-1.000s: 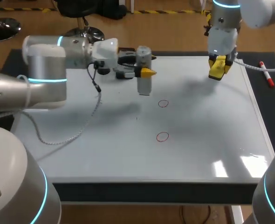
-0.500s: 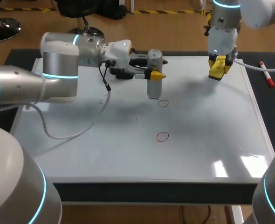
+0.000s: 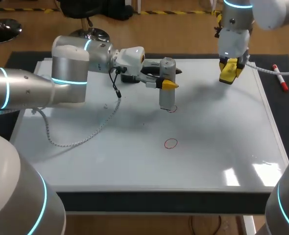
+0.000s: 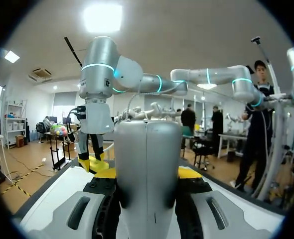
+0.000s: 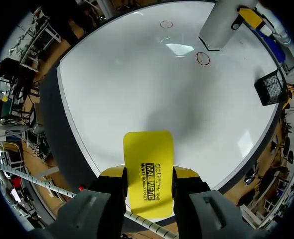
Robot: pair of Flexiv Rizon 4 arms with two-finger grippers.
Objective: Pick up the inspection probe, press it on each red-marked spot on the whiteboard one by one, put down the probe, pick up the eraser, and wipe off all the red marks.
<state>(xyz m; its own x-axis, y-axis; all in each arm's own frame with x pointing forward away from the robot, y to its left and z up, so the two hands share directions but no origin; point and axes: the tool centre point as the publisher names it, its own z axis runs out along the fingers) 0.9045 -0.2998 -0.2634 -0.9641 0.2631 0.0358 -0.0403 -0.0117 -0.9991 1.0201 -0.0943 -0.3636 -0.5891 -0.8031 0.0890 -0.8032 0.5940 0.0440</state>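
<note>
My left gripper [image 3: 166,81] is shut on the silver inspection probe [image 3: 167,93], which stands upright over the whiteboard [image 3: 218,137]. The probe's foot is right beside the upper red circle [image 3: 172,109], at its left edge; whether it touches the board I cannot tell. A second red circle [image 3: 170,143] lies nearer the front. In the left wrist view the probe [image 4: 147,164] fills the gap between the fingers. My right gripper [image 3: 230,69] hangs over the board's back right, shut on the yellow eraser [image 5: 148,149]. From there both circles [image 5: 203,58] [image 5: 166,24] and the probe [image 5: 220,22] show.
A red marker [image 3: 280,78] lies on the dark mat right of the whiteboard. A black mesh holder [image 5: 270,87] sits at the board's back edge behind my left gripper. A white cable [image 3: 81,139] from my left arm trails over the board's left part.
My left arm has carried the probe to the right and a little forward, up to the upper red circle. The right arm and eraser have stayed put.
</note>
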